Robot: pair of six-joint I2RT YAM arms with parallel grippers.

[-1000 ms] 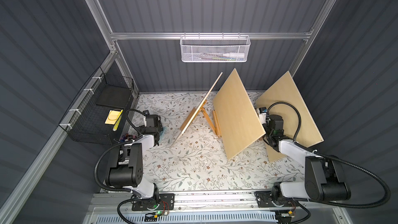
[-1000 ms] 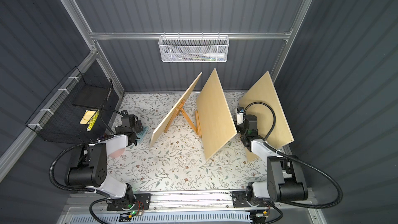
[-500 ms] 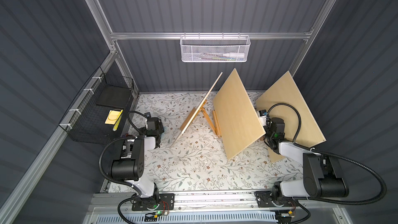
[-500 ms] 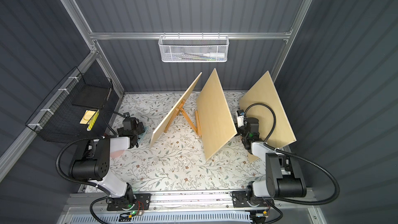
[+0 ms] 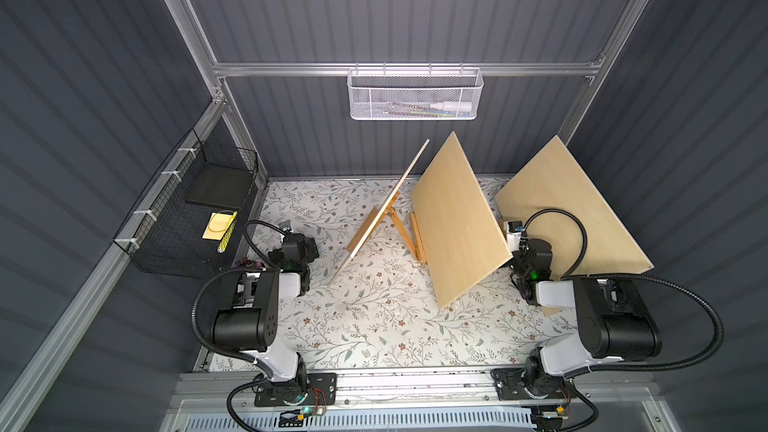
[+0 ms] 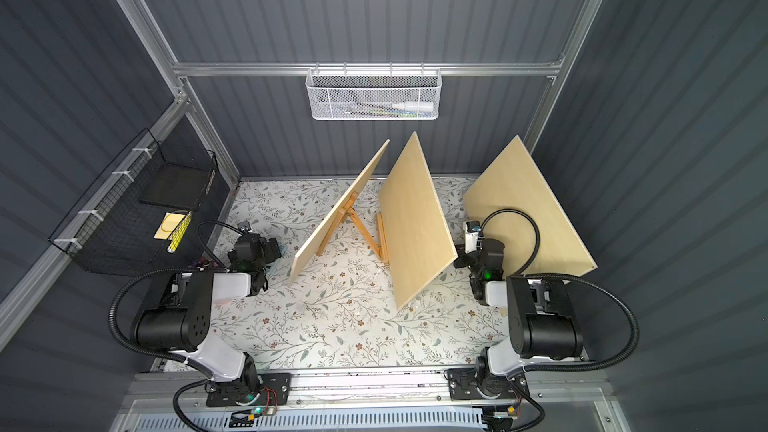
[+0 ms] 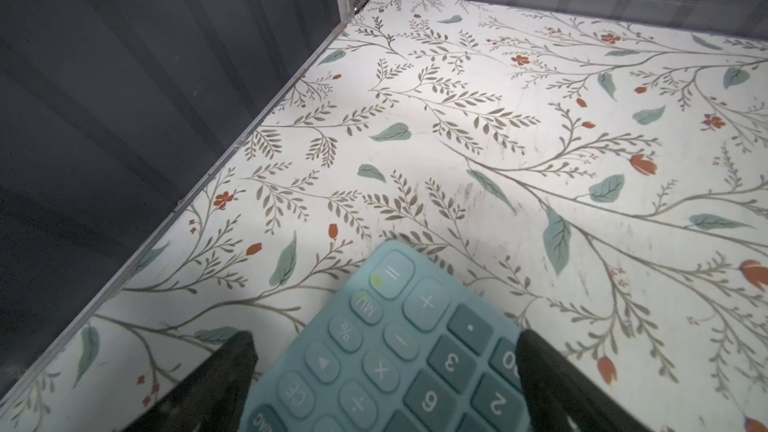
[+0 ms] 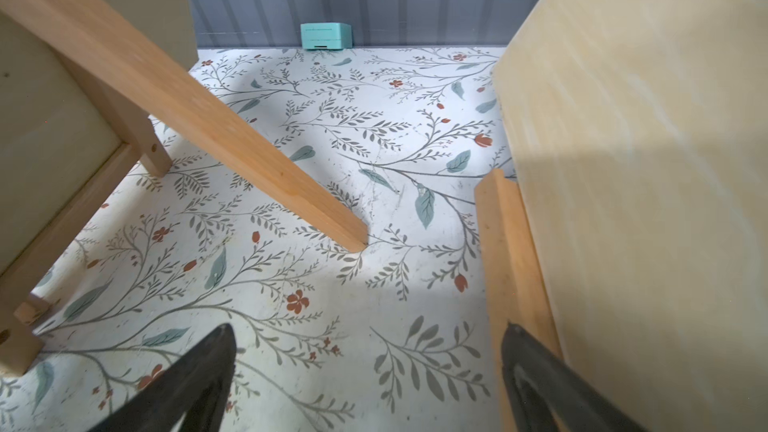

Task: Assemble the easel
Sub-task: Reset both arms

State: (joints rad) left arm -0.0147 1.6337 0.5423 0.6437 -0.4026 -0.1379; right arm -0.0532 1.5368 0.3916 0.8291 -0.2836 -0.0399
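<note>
The wooden easel (image 5: pixel 397 228) stands mid-table with a pale board (image 5: pixel 388 201) leaning on it; its legs (image 8: pixel 232 135) show in the top right view. A second board (image 5: pixel 455 222) stands tilted beside a loose wooden strip (image 5: pixel 417 241). A third board (image 5: pixel 569 209) leans at the right wall. My right gripper (image 8: pixel 368 328) is open and empty, low by the second board's edge (image 6: pixel 462 260), one fingertip (image 8: pixel 513 336) next to the strip (image 8: pixel 505 251). My left gripper (image 7: pixel 384 336) is open at the table's left side (image 5: pixel 311 249), its fingers either side of a teal calculator (image 7: pixel 399 326).
A black wire basket (image 5: pixel 195 218) hangs on the left wall and a white mesh basket (image 5: pixel 413 95) on the back rail. A small teal box (image 8: pixel 326 36) sits against the back wall. The floral tabletop (image 5: pixel 365 317) lies bare toward the front.
Both wrists have come down a little. The third board has shifted a little to the right; the other boards and the easel have not moved, and both grippers have stayed open.
</note>
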